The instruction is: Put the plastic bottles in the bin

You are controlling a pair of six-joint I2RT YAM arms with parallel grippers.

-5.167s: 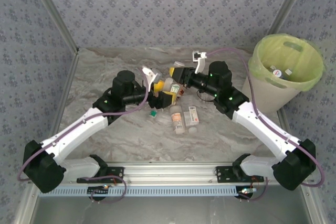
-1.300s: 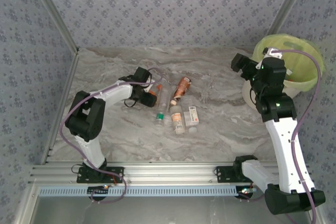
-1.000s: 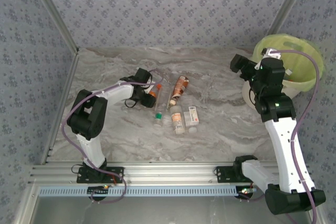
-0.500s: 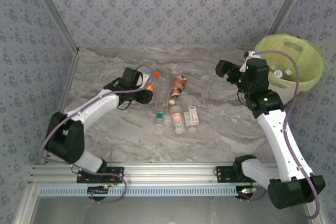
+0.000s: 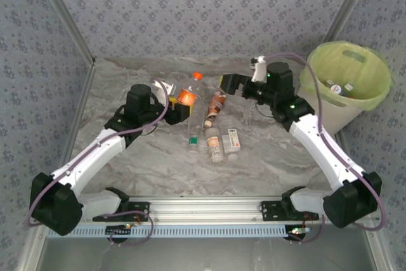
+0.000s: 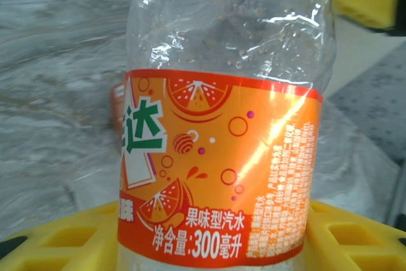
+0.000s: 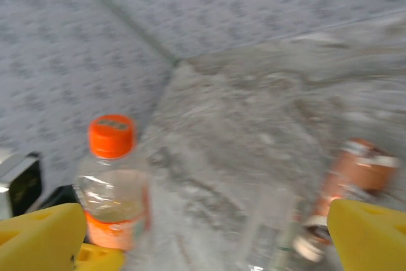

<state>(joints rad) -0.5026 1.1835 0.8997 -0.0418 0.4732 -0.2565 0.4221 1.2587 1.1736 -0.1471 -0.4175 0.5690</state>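
My left gripper (image 5: pixel 176 105) is shut on a clear bottle with an orange label (image 5: pixel 186 96) and an orange cap, held above the table. In the left wrist view the orange label (image 6: pixel 219 163) sits between the yellow fingers (image 6: pixel 57 239). My right gripper (image 5: pixel 226 84) hangs open above a brown-labelled bottle (image 5: pixel 216 105) that lies on the table. Its wrist view shows the gripper (image 7: pixel 203 239) with nothing between its fingers, the held bottle (image 7: pixel 111 176) at left and the brown bottle (image 7: pixel 355 176) at right. The lime-lined bin (image 5: pixel 346 61) stands far right with bottles inside.
Three more bottles lie mid-table: a clear one with a green label (image 5: pixel 193 128), one with a white and red label (image 5: pixel 214 144) and another (image 5: pixel 232 141) beside it. Patterned walls close the back and sides. The arm bases sit on a rail (image 5: pixel 209 211) at the near edge.
My left gripper has lifted the orange-labelled bottle off the table. My right arm has swung from the bin leftwards to the middle of the table.
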